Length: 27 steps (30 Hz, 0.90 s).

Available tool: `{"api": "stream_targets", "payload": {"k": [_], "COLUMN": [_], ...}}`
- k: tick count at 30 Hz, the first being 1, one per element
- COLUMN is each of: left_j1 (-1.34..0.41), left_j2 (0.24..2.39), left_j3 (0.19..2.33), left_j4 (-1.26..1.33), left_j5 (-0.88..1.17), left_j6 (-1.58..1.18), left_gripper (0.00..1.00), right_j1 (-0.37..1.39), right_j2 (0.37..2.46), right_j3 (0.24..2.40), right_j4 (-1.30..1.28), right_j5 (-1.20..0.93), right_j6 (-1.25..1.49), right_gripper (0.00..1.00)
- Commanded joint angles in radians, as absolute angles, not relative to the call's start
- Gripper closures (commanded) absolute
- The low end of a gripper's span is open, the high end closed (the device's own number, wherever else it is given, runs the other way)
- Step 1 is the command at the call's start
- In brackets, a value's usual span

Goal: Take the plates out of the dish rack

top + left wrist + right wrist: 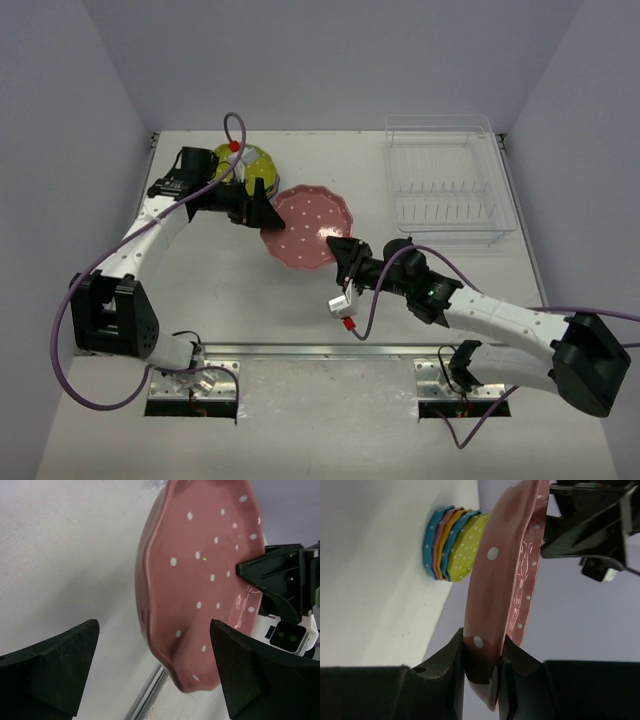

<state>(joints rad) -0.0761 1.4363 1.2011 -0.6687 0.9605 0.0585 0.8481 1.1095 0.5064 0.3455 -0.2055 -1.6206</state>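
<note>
The white table [230,300] is loaded as follows: the clear dish rack [445,185] is set at its far right corner; a stack of plates [258,168] is placed near its far left corner

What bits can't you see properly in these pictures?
Top view: the left arm covers much of the stack of plates, so they can't be counted there.
Right wrist view: the picture's top edge cuts off the pink plate, and the fingers of the right end effector hide part of its lower rim.
Both wrist views: the dish rack lies outside the right one, and only a bit of it shows at the top edge of the left one.
</note>
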Motion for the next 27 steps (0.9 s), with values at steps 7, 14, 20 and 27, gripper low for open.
{"api": "stream_targets", "payload": {"k": [7, 14, 20, 27], "left_j1": [-0.11, -0.088, 0.071, 0.235], "left_j2": [1.495, 1.494, 1.531, 1.603], "left_j3": [1.214, 1.207, 1.239, 1.389], "left_j4": [-0.723, -0.71, -0.697, -0.54], "left_j5": [1.021, 1.172, 1.251, 1.058], "left_j6": [0.145, 0.132, 0.088, -0.121], "left_gripper": [0.57, 1.0, 1.0, 1.0], "right_j1": [0.871, 0.873, 0.874, 0.873], "right_j2": [1.107, 1.166, 1.188, 1.2], "right_j3": [0.506, 0.5, 0.503, 0.501], "right_j4": [0.8, 0.874, 0.874, 0.871], "right_j5": [-0.218, -0.165, -0.113, -0.031], "right_j6": [-1.757, -1.766, -1.757, -1.719], "right_gripper": [1.0, 0.89, 0.27, 0.01]}}
